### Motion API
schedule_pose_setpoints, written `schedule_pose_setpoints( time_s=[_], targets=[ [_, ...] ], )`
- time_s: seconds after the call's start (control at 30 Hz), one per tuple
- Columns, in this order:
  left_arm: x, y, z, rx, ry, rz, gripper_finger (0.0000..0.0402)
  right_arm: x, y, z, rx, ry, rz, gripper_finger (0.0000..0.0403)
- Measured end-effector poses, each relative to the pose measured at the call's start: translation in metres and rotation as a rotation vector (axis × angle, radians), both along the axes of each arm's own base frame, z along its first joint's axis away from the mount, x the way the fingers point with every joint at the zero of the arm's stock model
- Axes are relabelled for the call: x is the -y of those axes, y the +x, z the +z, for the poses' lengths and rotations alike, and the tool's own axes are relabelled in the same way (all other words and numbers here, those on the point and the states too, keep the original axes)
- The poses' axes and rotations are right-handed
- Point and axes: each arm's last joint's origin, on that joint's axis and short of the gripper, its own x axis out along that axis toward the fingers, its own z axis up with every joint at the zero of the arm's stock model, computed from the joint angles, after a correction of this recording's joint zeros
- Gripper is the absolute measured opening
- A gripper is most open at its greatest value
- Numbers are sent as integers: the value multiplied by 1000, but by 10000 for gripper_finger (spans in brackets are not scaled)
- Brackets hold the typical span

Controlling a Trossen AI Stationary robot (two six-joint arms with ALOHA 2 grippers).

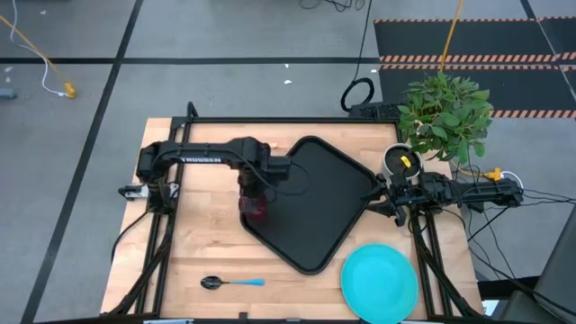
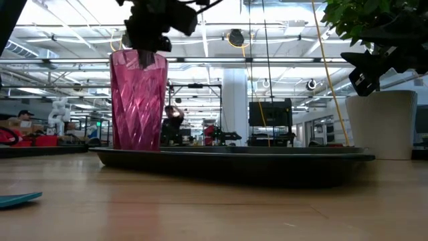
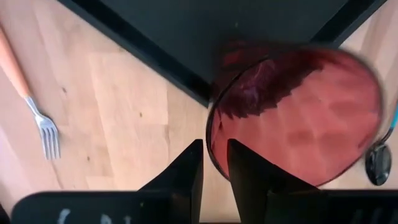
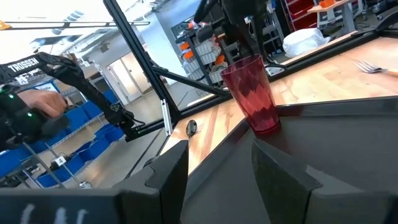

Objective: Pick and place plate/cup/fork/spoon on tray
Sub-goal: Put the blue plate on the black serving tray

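Observation:
The dark red cup (image 1: 255,209) stands upright at the left rim of the black tray (image 1: 324,202). My left gripper (image 1: 255,191) points down over it and is part open at its rim. The fork (image 3: 37,112), with an orange handle, lies on the wood beside the tray; in the high view the left arm hides it. The blue-handled spoon (image 1: 232,283) lies near the table's front edge. The turquoise plate (image 1: 379,282) lies flat at the front right. My right gripper (image 1: 382,200) waits open and level at the tray's right corner. My left gripper straddles the cup's rim (image 3: 211,146) from above, one finger inside the cup and one (image 3: 194,163) outside it. The cup stands upright below the fingers. Its base (image 4: 267,127) is down at the tray's floor just inside the rim.
A white pot (image 1: 402,162) with a green plant (image 1: 445,117) stands at the table's back right, beside the right arm. Bare wood lies between the tray, the spoon and the plate. A black frame borders the table.

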Motion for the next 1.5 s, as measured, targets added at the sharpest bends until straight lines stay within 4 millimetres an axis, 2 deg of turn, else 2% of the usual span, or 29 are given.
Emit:
schedule_pose_setpoints(
  time_s=[0.17, 0.4, 0.57, 0.7, 0.83, 0.9, 0.97, 1.07, 1.27, 1.4, 1.5],
  targets=[
    [-1, 5, 28, 113, 24, 1, 74, 0, 0, 0, -1, -2, 0, 169],
    [-5, 5, 71, 286, 189, 32, 74, 0, 0, -2, -19, 4, 0, 169],
    [-7, 15, 81, 429, 239, 105, 74, 0, 0, -2, -27, 26, 0, 169],
    [-5, 25, 99, 655, 326, 124, 56, 0, 0, -2, -35, 44, 0, 169],
    [-3, 27, 130, 942, 313, 65, 16, 0, 0, -3, -39, 51, 1, 169],
    [-3, 22, 138, 1013, 297, 45, 6, 0, 0, -3, -46, 60, 1, 169],
    [-5, 18, 139, 1059, 297, 58, 7, 0, 1, -4, -55, 71, 2, 169],
    [-10, 13, 131, 1129, 292, 95, 5, 0, 1, -5, -65, 73, 4, 169],
    [-14, 0, 101, 1419, 203, 120, 3, 0, 2, -6, -86, 77, 5, 169],
    [-19, -24, 85, 1603, 200, 148, 3, 0, 3, -7, -92, 81, 1, 169],
    [-20, -46, 71, 1666, 184, 157, 3, 0, 3, -6, -84, 78, -1, 169]
  ],
)
